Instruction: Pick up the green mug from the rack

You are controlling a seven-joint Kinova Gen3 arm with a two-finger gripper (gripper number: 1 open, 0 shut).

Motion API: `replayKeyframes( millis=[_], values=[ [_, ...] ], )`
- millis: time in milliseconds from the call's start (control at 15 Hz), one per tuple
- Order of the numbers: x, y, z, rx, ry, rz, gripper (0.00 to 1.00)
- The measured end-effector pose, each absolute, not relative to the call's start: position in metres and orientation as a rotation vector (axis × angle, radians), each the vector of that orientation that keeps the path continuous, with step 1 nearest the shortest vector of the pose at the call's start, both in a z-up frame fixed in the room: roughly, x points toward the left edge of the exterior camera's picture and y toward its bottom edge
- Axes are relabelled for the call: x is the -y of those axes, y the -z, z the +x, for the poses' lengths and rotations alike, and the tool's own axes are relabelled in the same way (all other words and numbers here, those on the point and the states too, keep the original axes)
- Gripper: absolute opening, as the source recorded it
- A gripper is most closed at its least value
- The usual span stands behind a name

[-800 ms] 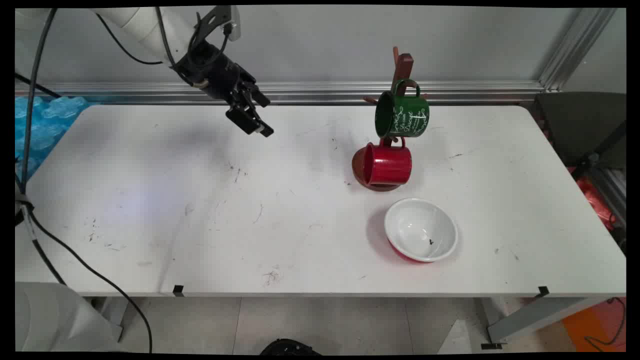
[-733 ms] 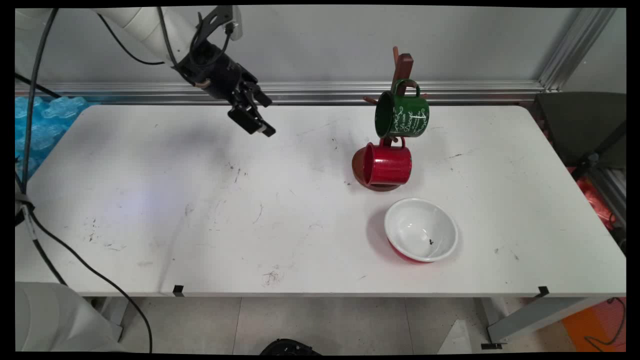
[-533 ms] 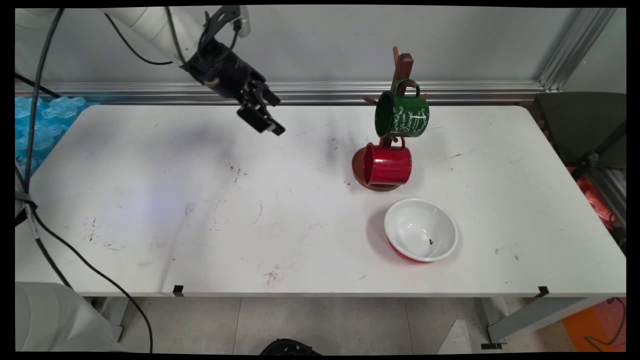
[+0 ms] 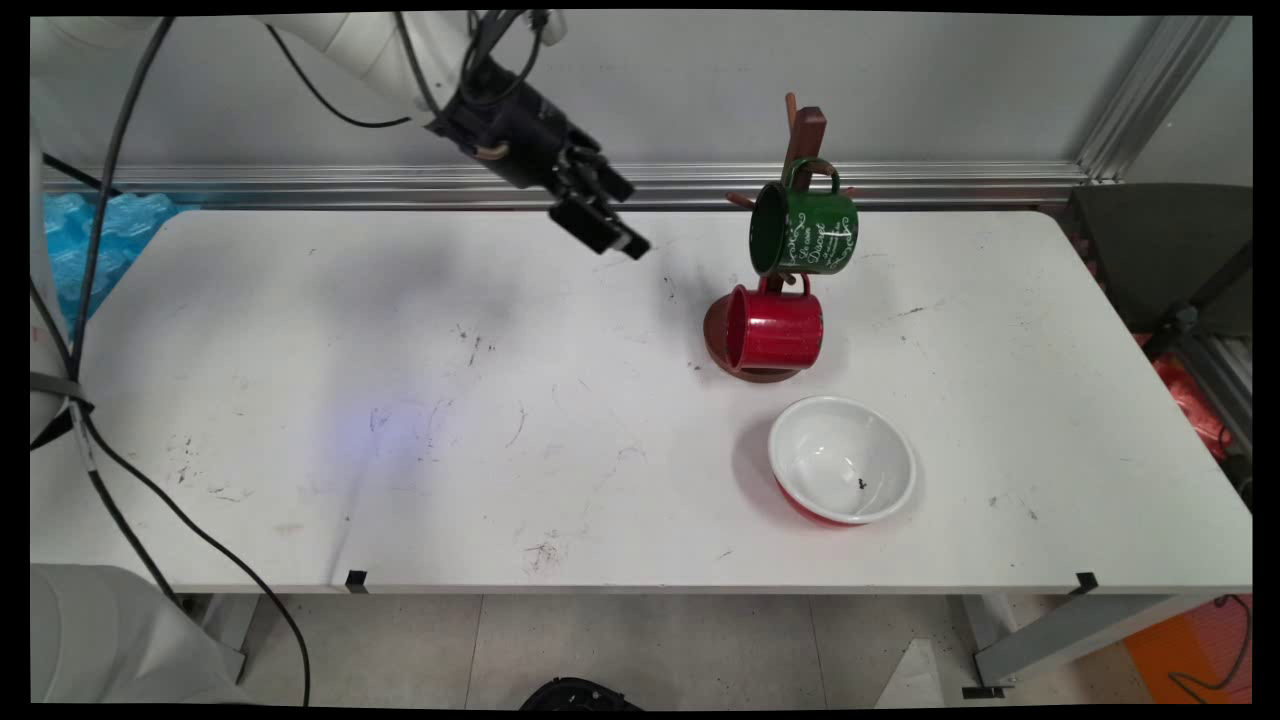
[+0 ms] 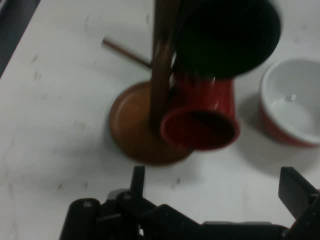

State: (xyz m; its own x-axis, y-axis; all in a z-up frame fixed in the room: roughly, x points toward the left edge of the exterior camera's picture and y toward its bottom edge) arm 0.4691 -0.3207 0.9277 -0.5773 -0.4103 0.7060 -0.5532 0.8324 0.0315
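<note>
Red enamel mug [image 4: 775,328]: hung with mouth sideways on a low peg of the brown wooden mug tree [image 4: 806,130], just over its round base. Dark green lettered mug [image 4: 805,232]: on a higher peg of the same tree, just above the red one. White bowl with red outside [image 4: 842,460]: on the white worktop [image 4: 400,400], near the tree's base, on the camera side. Black pincer [image 4: 625,242]: in the air left of the tree, apart from it, opened wide, holding nothing. Has travelled toward the tree within the last second; mugs and bowl unmoved.
</note>
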Motion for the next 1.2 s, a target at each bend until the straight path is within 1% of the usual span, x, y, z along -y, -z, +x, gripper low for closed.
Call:
replayKeyframes(
  millis=[600,1200],
  values=[
    [0.325,-0.92,0.431,2.142,-0.222,0.654,1.0],
    [0.336,-0.885,0.397,2.048,-0.195,0.646,1.0]
  ],
)
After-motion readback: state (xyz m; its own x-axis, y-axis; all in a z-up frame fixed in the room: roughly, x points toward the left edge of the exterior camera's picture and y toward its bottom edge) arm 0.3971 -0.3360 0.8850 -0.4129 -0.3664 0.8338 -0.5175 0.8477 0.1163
